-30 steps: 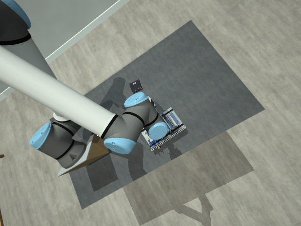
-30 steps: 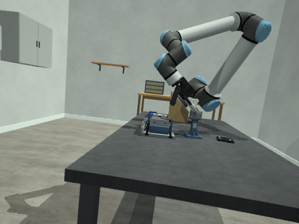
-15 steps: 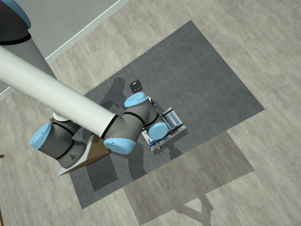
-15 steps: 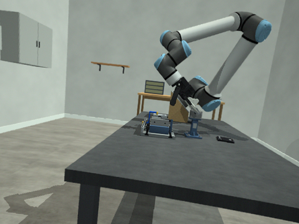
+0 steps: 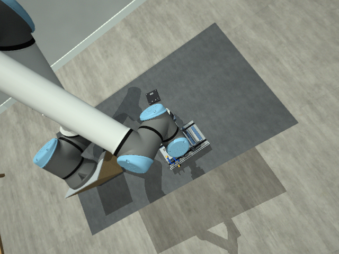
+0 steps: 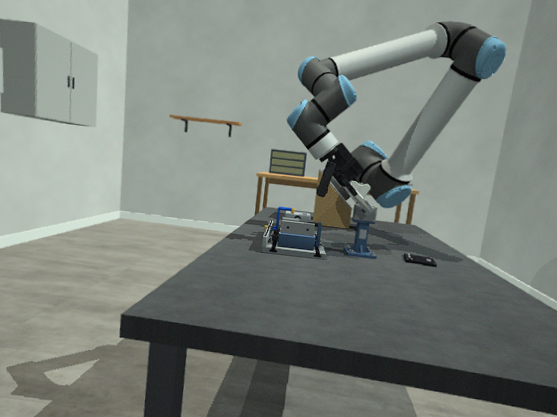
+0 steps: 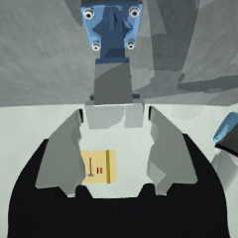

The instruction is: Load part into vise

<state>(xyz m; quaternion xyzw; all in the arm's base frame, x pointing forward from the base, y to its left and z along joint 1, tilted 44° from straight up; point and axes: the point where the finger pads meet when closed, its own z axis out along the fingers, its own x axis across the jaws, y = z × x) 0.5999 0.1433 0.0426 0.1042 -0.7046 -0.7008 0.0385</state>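
Note:
The part (image 7: pixel 114 116), a light grey block, lies in the top of the blue V-block (image 7: pixel 113 30), which stands on the table to the right of the vise (image 6: pixel 361 231). My gripper (image 7: pixel 115 108) (image 6: pixel 347 185) reaches down at a slant over the V-block. Its fingers stand half open on either side of the part, with a thin dark gap at each side. I cannot see the milled slot. The vise (image 6: pixel 294 236) stands open with nothing between its jaws, and it also shows in the overhead view (image 5: pixel 193 136). The black infeed plate (image 6: pixel 420 259) lies bare.
The arm's wrist joints (image 5: pixel 155 128) hide the V-block and gripper from above. The infeed plate (image 5: pixel 152 96) sits just beyond them. A brown box (image 6: pixel 332 207) stands behind the V-block. A wooden side table with a drawer unit (image 6: pixel 288 162) is at the back wall.

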